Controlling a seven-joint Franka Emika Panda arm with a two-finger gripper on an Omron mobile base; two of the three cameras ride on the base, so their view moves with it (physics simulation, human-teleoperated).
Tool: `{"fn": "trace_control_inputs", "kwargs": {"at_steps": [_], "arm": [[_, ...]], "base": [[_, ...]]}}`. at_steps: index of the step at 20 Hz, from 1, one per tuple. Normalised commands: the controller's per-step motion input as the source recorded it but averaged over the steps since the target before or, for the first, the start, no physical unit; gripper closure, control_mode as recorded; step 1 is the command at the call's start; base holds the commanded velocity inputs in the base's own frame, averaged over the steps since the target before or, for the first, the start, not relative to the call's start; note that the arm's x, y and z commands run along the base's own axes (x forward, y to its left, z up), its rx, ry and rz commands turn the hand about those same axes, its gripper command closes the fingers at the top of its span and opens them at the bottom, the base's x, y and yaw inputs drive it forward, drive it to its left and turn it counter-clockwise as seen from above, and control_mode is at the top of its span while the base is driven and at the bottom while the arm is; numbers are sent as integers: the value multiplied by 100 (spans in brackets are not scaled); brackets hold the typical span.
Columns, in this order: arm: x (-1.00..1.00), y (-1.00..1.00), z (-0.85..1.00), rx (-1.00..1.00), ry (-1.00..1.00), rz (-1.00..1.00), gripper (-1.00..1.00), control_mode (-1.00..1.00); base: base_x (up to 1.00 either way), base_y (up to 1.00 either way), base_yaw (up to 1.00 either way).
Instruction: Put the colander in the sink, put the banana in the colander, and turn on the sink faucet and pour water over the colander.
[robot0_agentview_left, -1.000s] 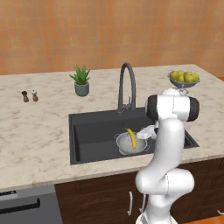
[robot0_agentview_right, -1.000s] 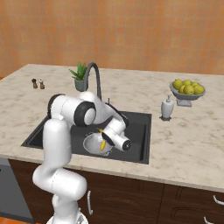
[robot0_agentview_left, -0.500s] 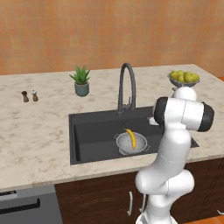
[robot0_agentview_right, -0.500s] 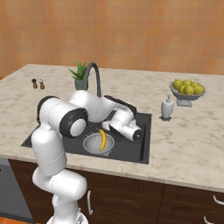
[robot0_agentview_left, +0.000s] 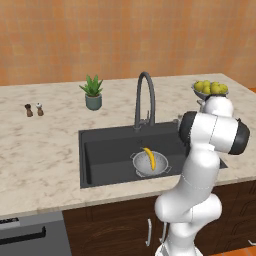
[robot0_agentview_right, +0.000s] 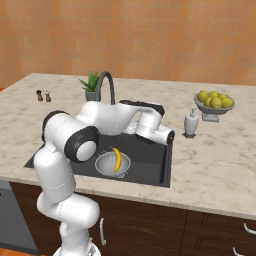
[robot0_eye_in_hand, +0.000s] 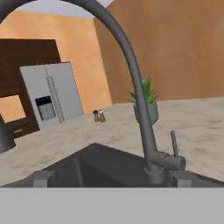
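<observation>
The silvery colander (robot0_agentview_left: 141, 168) sits on the floor of the black sink (robot0_agentview_left: 105, 150), right of its middle. The yellow banana (robot0_agentview_left: 149, 158) lies inside it. From the right side, the colander (robot0_agentview_right: 106, 165) and banana (robot0_agentview_right: 117, 159) sit just below my forearm. The dark gooseneck sink faucet (robot0_agentview_left: 144, 99) arches over the basin. My gripper (robot0_eye_in_hand: 111, 178) is open and empty, level with the faucet's base (robot0_eye_in_hand: 155, 168) and close to it. Its thin lever (robot0_eye_in_hand: 174, 142) stands upright just right of the stem. No water shows.
A potted plant (robot0_agentview_left: 92, 93) and two small shakers (robot0_agentview_left: 34, 109) stand on the marble counter left of the faucet. A white soap dispenser (robot0_agentview_right: 190, 123) and a pedestal bowl of yellow-green fruit (robot0_agentview_right: 214, 102) stand to the sink's right. A dishwasher front (robot0_agentview_left: 30, 235) is below left.
My hand has risen out of the sink, away from the colander, and swung to the faucet's base. The banana stays in the colander. The jaws remain open.
</observation>
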Motion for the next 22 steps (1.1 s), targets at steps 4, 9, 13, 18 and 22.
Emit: {"fn": "trace_control_inputs", "kwargs": {"at_steps": [4,9,13,18,22], "arm": [[0,9,0,12,-19,28,-100,-100],[-1,11,6,9,-24,23,-100,-100],[-8,33,27,1,-18,7,-100,-100],[0,35,16,0,-3,0,-100,-100],[0,30,1,0,0,0,-100,-100]], "base": [[0,0,0],[0,0,0],[0,0,0],[0,0,0],[0,0,0]]}}
